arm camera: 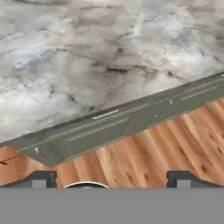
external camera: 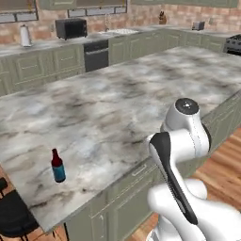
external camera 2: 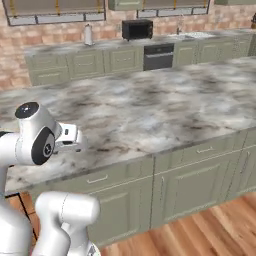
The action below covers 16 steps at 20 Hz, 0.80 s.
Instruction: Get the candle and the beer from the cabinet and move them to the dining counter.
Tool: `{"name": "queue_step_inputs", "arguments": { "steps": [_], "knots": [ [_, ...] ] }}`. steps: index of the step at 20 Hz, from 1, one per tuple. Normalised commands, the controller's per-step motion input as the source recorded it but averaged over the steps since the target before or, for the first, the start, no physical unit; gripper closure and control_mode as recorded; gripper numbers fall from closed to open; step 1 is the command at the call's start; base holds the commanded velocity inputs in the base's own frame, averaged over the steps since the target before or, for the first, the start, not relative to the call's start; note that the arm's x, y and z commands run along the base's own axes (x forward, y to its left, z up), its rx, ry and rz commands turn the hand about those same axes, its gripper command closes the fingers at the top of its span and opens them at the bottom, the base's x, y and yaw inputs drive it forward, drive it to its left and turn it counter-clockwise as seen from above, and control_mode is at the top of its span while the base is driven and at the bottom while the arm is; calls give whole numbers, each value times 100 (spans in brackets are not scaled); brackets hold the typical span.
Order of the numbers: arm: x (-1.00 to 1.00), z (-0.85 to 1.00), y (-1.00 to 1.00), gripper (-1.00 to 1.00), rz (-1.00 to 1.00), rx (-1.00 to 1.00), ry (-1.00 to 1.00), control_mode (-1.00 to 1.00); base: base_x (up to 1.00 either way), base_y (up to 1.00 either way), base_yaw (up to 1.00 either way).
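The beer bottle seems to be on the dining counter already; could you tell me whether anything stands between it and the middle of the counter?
Nothing visible does. The beer bottle stands upright near the front corner of the dining counter, and the marbled top beyond it lies bare.

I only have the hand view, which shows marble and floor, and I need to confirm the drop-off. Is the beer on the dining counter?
Observer: Yes. In the left base view the beer stands upright on the dining counter.
Operator: Whereabouts on it?
Observer: Toward the end of the counter where a black stool stands. It is close to the front corner.
Operator: What lies beyond the counter?
Observer: A far worktop with a black microwave on it, against a brick wall.
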Motion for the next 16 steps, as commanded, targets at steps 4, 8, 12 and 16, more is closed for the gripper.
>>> {"name": "queue_step_inputs", "arguments": {
  "steps": [4, 8, 12, 16],
  "knots": [
    [0, 0, 0, -100, 0, 0, 0, 100, 0, 2, -100],
    [0, 0, 0, -100, 0, 0, 0, 100, 0, 1, -99],
    [0, 0, 0, -100, 0, 0, 0, 100, 0, 1, -98],
    [0, 0, 0, -100, 0, 0, 0, 100, 24, 0, -68]
  ]
}}
